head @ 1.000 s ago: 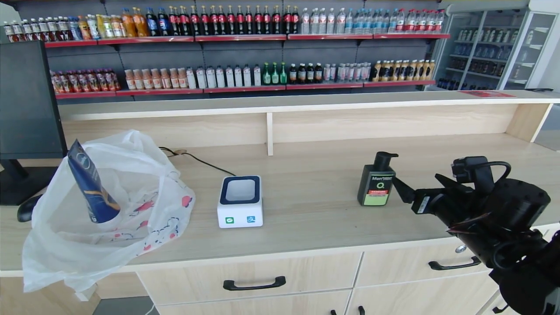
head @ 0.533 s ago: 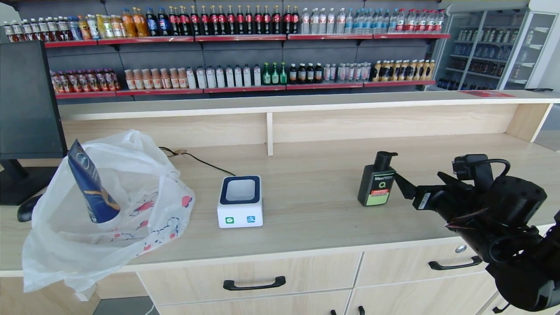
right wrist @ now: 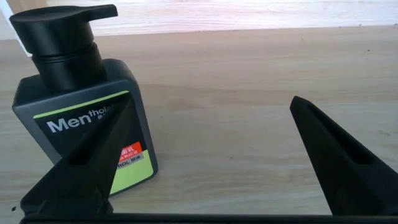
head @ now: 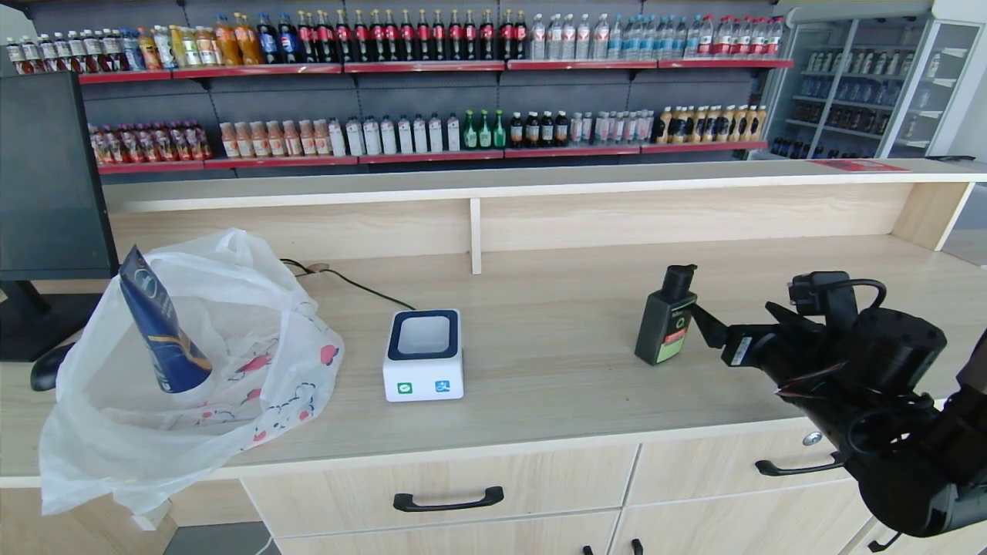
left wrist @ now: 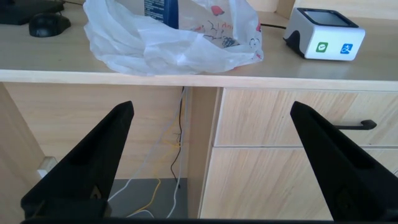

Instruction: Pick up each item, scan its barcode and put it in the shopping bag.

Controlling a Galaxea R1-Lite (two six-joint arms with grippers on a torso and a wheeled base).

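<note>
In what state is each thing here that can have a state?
pump bottle: standing on the counter, not gripped
right gripper: open, beside the pump bottle
left gripper: open, empty
shopping bag: open, on the counter
blue tube: leaning inside the shopping bag
scanner: flat, window up
drawers: shut

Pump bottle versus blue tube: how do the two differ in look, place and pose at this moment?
The pump bottle is dark with a green label and a black pump; the blue tube is slim with a flattened upper end. The pump bottle stands on the bare counter; the blue tube leans inside the shopping bag. The open right end effector sits beside the pump bottle, far from the blue tube. Neither is gripped.
</note>
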